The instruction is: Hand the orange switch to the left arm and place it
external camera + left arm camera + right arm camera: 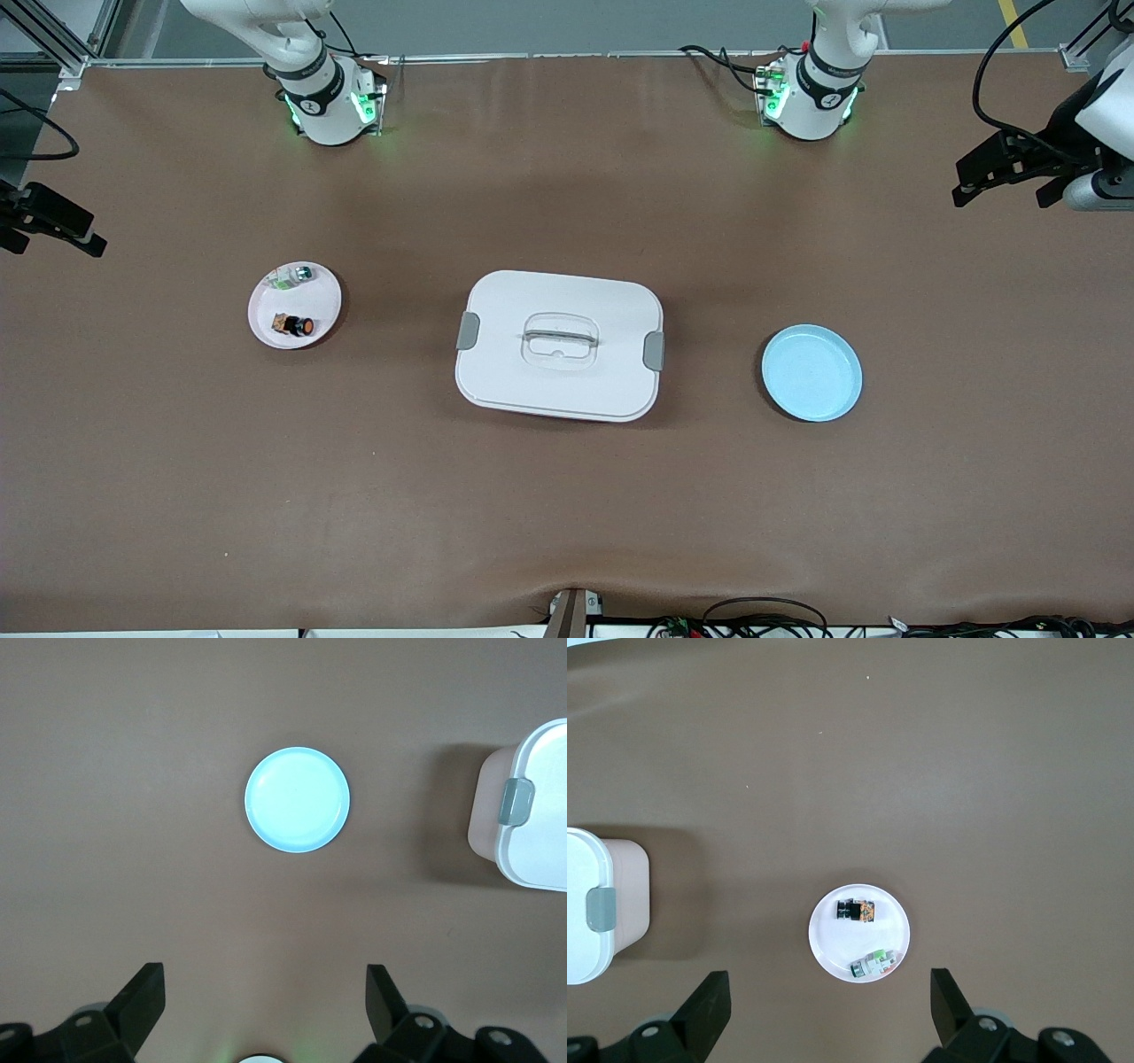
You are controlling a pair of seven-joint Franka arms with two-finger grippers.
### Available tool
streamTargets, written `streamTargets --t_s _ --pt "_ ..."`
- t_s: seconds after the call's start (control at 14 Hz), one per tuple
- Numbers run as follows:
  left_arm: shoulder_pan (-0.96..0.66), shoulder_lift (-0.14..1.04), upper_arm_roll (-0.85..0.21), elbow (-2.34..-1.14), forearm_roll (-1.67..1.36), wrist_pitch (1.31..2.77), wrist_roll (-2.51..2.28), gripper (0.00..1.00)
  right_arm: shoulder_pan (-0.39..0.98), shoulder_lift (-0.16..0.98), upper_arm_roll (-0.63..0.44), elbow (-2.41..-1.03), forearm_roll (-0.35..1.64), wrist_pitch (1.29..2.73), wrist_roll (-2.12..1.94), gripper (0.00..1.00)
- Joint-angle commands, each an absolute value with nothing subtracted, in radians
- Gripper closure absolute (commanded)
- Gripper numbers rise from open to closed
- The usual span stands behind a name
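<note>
Starting pickup: orange switch (296,325) lies on pink plate (266,323) beside box (559,345). Right gripper (828,1014) and left gripper (265,1005) wide open, empty. Descend straight, skip green part (285,282).

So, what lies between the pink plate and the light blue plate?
The box stands between the pink plate and light blue plate, clearest in the front view.

Both arms waiting, raised high and swung out wide from their bases. Left hand (1005,182) hanging over the left arm's end of the surface, fingers (142,997) spread wide, nothing between them. Right hand (53,232) up over the right arm's end, fingers (709,1005) likewise wide apart and empty.
</note>
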State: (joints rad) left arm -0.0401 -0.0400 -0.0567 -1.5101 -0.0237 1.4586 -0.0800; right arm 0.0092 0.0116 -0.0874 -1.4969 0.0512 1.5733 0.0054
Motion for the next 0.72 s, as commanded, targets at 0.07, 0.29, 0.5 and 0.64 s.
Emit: streamTargets --t_s 0.07,0.29,0.5,0.64 --pt "-0.046 -0.031 -0.063 -1.491 -0.014 1.445 -0.083 0.0 0.005 0.025 -0.081 -1.474 0.049 1.566 0.006 0.0" --pt "-0.044 -0.031 -0.063 -1.493 -0.014 1.442 -0.083 0.0 0.005 0.025 -0.081 -1.474 0.049 1.566 0.008 0.0" --pt "-0.043 -0.029 -0.063 -1.489 -0.008 1.442 -0.08 0.0 0.005 0.026 -0.081 -1.474 0.049 1.568 0.009 0.0" --pt "-0.037 -0.029 -0.061 -1.489 -0.009 1.442 -0.074 0.0 0.003 0.026 -0.081 -1.474 0.049 1.568 0.009 0.0"
